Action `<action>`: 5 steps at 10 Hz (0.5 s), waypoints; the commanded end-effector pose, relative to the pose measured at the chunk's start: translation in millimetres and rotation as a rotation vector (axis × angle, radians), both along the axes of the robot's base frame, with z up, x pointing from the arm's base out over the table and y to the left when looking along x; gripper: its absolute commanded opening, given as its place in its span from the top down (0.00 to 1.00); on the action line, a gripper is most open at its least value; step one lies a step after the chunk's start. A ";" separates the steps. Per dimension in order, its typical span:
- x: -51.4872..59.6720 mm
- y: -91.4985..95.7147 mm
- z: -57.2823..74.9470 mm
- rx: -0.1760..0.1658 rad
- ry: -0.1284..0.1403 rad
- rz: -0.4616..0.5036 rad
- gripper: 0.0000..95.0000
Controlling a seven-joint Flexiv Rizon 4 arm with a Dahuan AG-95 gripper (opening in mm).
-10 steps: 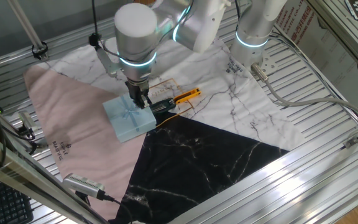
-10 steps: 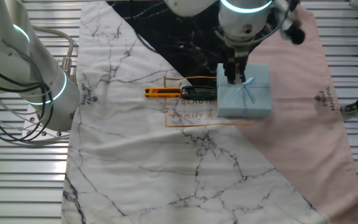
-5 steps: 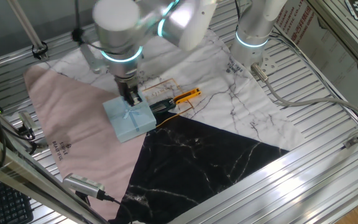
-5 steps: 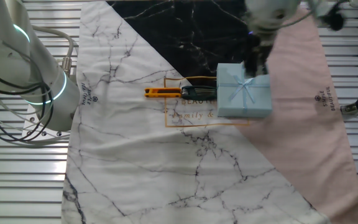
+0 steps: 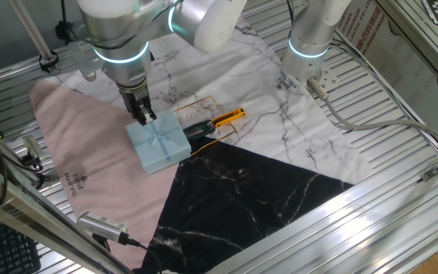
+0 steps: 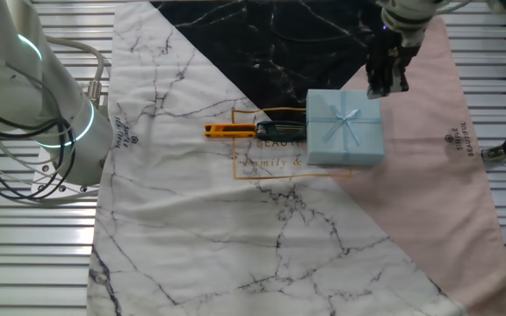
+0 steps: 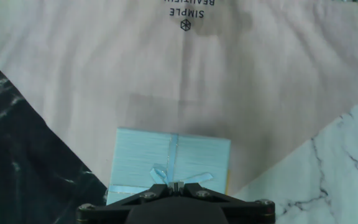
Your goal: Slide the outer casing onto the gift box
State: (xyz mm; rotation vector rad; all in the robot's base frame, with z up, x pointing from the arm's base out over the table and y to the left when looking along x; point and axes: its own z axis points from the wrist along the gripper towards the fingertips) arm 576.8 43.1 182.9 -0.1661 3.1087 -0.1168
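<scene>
One pale blue casing [image 5: 158, 143] sits on the cloth [image 6: 191, 219], beside a black tool [image 5: 213, 122]. No teal box shows, so it seems sleeved. The gripper [image 5: 143, 116] has lifted off it toward the pink side, fingers together, holding nothing.

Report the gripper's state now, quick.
Gripper: shut, holding nothing, above the far edge of the pale blue square cardboard sleeve with a ribbon bow.

Even bright light, soft shadows, sharp
</scene>
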 end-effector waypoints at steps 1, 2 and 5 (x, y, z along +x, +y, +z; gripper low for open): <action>1.2 0.1 0.1 0.000 0.002 0.001 1.00; 1.1 0.1 0.2 0.000 -0.001 0.006 1.00; 1.9 0.2 -0.3 0.003 -0.001 0.014 1.00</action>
